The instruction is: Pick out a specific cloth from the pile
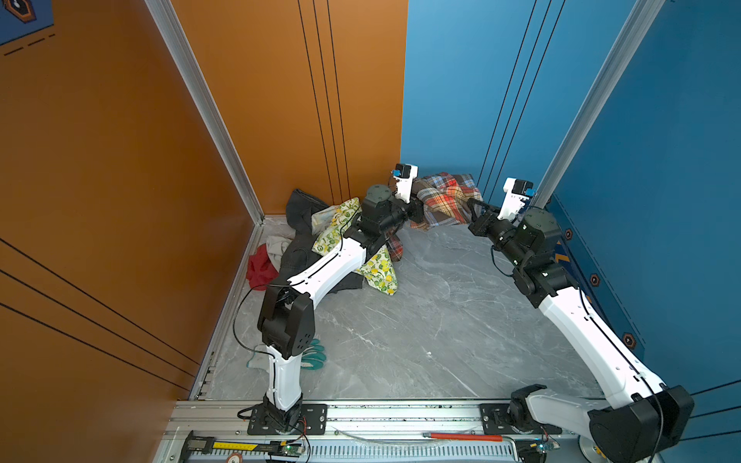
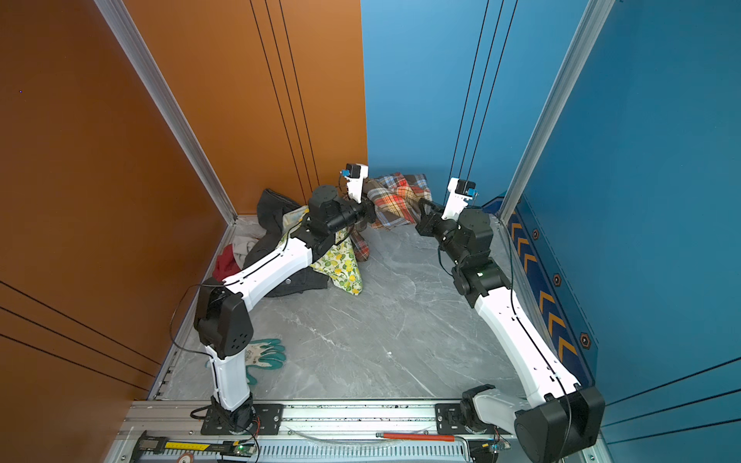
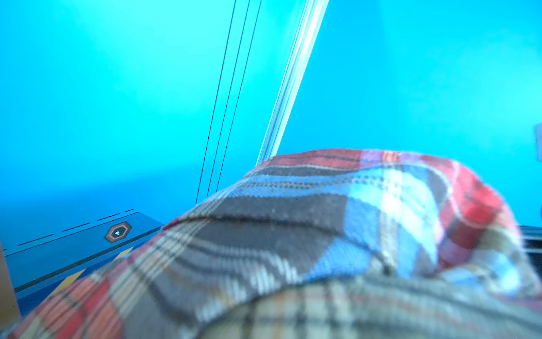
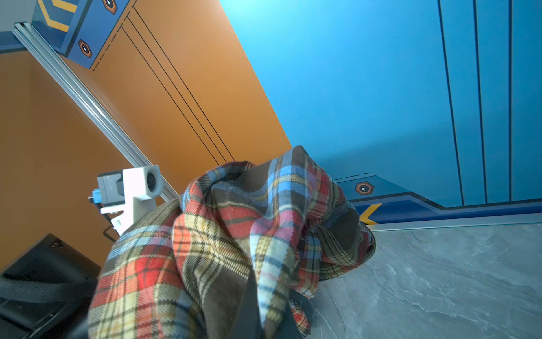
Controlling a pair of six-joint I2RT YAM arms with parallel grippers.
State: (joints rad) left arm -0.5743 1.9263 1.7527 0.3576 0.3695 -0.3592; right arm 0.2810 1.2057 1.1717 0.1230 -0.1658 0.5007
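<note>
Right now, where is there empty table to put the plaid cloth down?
Bare marble tabletop between the left arm and the right arm. Crowded: the clothes pile in the far-left corner, and the glove by the left arm's base.

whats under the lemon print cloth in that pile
Beneath the lemon print cloth spread dark grey jeans, and a strip of plaid cloth pokes out at its edge. How far either runs underneath is hidden by the cloth and the left arm crossing it.
</note>
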